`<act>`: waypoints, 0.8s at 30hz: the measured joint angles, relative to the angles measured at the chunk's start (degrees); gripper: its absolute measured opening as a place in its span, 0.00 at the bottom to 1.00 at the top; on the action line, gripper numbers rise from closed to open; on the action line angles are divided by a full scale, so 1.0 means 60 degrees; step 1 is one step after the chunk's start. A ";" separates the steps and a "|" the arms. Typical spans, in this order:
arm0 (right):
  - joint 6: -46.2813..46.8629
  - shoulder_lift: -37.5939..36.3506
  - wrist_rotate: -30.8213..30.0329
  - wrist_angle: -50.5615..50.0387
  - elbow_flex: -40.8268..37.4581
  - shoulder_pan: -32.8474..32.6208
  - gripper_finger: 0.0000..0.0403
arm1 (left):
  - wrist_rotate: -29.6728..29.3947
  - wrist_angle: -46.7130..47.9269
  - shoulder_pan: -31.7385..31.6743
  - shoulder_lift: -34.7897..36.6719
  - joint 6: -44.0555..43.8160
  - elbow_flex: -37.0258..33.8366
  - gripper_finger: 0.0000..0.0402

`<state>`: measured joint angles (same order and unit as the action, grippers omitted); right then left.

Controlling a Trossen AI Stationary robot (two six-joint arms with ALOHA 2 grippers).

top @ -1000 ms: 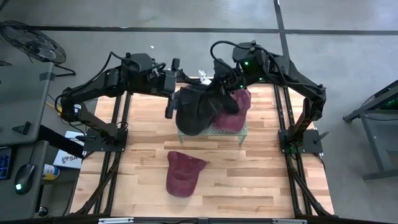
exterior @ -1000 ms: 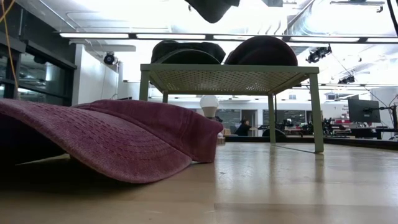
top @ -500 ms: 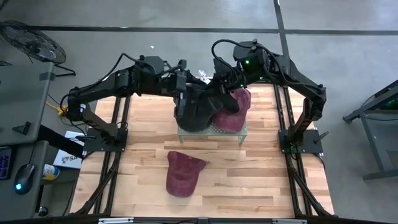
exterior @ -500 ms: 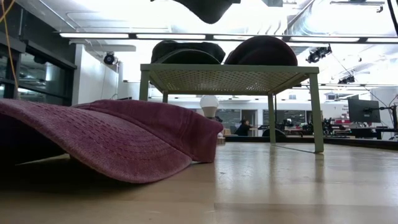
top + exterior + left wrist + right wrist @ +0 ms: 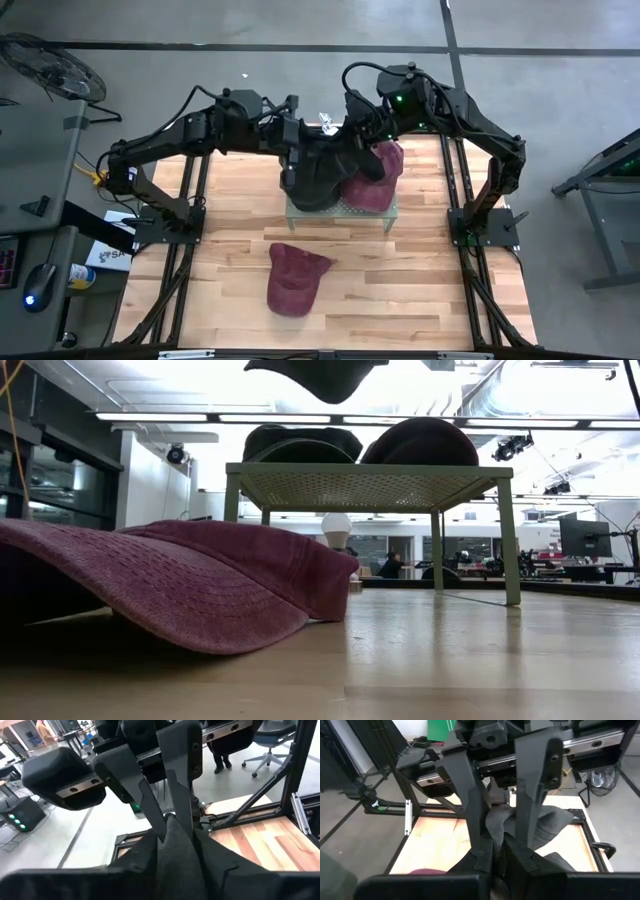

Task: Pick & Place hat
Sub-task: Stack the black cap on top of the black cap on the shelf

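Overhead, 2 dark arms meet above a small green mesh stand (image 5: 385, 213) at the back of a wooden table (image 5: 400, 290). Both hold 1 black hat (image 5: 318, 180) in the air over the stand — the left gripper (image 5: 172, 820) pinches a fold of its fabric, and the right gripper (image 5: 497, 842) is clenched on another fold. On the stand rest a second dark hat (image 5: 300, 442) and a maroon hat (image 5: 422, 442); another maroon hat (image 5: 292, 280) lies on the table nearer the front. The risk, as I judge it: 2 grips on soft cloth may pull against each other, stretching the hat or slipping off, dropping it onto the caps below.
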<state>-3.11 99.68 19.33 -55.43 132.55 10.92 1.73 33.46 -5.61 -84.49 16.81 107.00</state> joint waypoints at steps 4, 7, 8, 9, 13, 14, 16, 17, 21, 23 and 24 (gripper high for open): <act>-0.0023 0.0000 -0.0276 -0.0009 0.0000 0.0000 0.02 | -0.0065 0.0223 -0.0004 0.0008 -0.0097 0.0005 0.17; -0.0020 0.0000 -0.0473 -0.0009 0.0000 -0.0007 0.03 | -0.0060 0.0312 -0.0007 0.0011 -0.0243 0.0007 0.16; -0.0016 0.0000 -0.0493 0.0000 0.0000 -0.0007 0.04 | -0.0060 0.0339 -0.0007 0.0011 -0.0243 0.0014 0.16; -0.0014 0.0000 -0.0514 0.0032 0.0000 -0.0007 0.04 | -0.0060 0.0358 -0.0007 0.0015 -0.0243 0.0018 0.16; -0.0012 0.0000 -0.0548 0.0310 0.0000 -0.0007 0.07 | -0.0038 0.0360 -0.0007 0.0047 -0.0373 0.0036 0.16; -0.0009 -0.0005 -0.0552 0.0366 0.0002 -0.0007 0.08 | -0.0030 0.0364 -0.0007 0.0086 -0.0386 0.0036 0.15; -0.0009 -0.0023 -0.0570 0.0497 0.0004 -0.0007 0.08 | -0.0024 0.0356 -0.0007 0.0112 -0.0393 0.0036 0.15; -0.0009 -0.0076 -0.0602 0.0538 0.0004 -0.0011 0.08 | -0.0017 0.0344 -0.0007 0.0113 -0.0392 0.0036 0.15; -0.0114 -0.0282 -0.0795 0.0563 0.0004 -0.0018 0.07 | 0.0013 0.0199 -0.0004 0.0157 -0.0431 0.0040 0.14; -0.0080 -0.0417 -0.0943 0.0574 0.0004 -0.0026 0.07 | 0.0038 0.0248 -0.0004 0.0166 -0.0396 0.0040 0.13; -0.0081 -0.0530 -0.1100 0.0720 0.0004 -0.0019 0.08 | 0.0094 0.0549 -0.0003 0.0179 -0.0384 0.0016 0.12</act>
<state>-3.59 96.50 12.73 -51.11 132.57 10.80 2.29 36.75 -5.63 -83.41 14.51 107.10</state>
